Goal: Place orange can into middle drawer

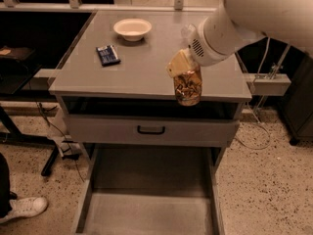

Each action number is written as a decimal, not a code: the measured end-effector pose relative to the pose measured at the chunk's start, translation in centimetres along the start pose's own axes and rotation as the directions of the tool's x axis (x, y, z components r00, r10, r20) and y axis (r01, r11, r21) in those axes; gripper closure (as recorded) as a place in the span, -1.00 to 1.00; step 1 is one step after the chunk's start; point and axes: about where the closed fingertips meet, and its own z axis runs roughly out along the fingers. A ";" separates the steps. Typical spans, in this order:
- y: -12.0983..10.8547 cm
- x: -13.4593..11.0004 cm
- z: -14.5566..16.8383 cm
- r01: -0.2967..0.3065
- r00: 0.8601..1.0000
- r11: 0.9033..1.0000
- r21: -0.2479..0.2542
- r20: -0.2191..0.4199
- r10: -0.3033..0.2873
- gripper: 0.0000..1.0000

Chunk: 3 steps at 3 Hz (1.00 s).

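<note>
Gripper (185, 75) hangs at the front edge of the surface (142, 72), jaws clamped on the upright orange can (188, 88); the middle drawer (146, 212) lies open well below, nearer the camera.

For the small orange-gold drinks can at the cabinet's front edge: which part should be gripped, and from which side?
Its upper sidewall, from above: the small orange-gold drinks can is upright and round, so parallel fingers close across it. The cream-fingered gripper is shut on it there, over the front edge of the grey cabinet top, leaving the base free.
</note>
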 end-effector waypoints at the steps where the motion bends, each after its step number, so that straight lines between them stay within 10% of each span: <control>1: 0.0 0.0 -0.1 0.000 1.000 1.000 0.000 0.001 0.000 1.00; 3: 2.0 5.8 -5.4 -0.061 0.997 0.996 0.064 -0.051 0.064 1.00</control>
